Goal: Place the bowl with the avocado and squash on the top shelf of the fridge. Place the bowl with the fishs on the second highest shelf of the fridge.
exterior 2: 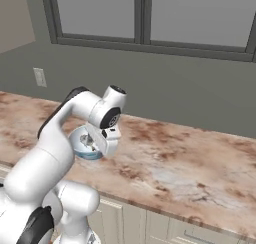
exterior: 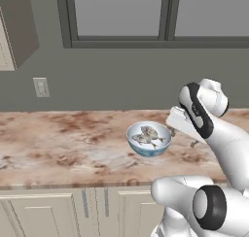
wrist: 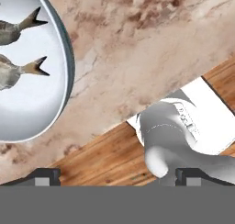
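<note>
The bowl with the fishs [exterior: 149,140] is light blue with a white rim and stands on the marbled counter, about midway between its front and back edges. Two silvery fishs [wrist: 13,30] lie inside it. My gripper [exterior: 184,138] hovers low over the counter just right of the bowl, beside its rim and not touching it. In the hand view the bowl [wrist: 32,81] is at the left, and the gripper [wrist: 117,177] is open with no object between its fingertips [wrist: 43,177]. From the right base view the hand [exterior 2: 102,138] covers part of the bowl [exterior 2: 80,144]. The fridge and the bowl with the avocado and squash are out of view.
The reddish marbled counter [exterior: 58,143] runs left and right along a grey wall with a wall outlet [exterior: 41,87] and a large window [exterior: 146,17]. Pale cabinet doors [exterior: 58,214] sit below the counter's front edge. An upper cabinet [exterior: 14,27] hangs at the far left.
</note>
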Motion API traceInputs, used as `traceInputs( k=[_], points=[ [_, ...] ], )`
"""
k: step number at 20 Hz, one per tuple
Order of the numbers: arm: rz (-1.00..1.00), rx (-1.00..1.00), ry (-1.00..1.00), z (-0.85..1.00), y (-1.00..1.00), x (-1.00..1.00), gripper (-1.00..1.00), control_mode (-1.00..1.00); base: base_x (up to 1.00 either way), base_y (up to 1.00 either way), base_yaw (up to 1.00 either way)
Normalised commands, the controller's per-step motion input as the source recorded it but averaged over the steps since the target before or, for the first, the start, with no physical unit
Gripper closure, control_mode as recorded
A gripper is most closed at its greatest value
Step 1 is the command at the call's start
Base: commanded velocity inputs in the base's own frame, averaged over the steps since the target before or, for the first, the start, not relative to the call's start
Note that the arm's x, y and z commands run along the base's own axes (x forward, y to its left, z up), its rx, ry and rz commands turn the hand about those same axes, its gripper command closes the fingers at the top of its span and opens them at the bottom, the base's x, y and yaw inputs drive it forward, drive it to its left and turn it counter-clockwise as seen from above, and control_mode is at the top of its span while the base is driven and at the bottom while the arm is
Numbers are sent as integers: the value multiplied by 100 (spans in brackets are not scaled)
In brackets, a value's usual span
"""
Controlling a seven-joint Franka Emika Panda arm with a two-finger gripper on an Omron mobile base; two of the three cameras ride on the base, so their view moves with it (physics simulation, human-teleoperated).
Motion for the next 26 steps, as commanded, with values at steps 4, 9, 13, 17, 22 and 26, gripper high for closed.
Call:
traceInputs(
  k=[4, 9, 13, 17, 22, 26],
  points=[
    [14, 0, 0, -44, 11, 29, -100, -100, 0, 0, 0],
    [7, 0, 0, -18, 6, 40, -100, -100, 0, 0, 0],
    [5, 0, 0, -31, 3, 37, -100, -100, 0, 0, 0],
    [5, 0, 0, -40, 0, 33, -100, -100, 0, 0, 0],
    [2, 0, -4, -34, 0, 31, -100, -100, 0, 0, 0],
    [0, 0, -2, -25, 0, 41, -100, -100, 0, 0, 0]
  ],
)
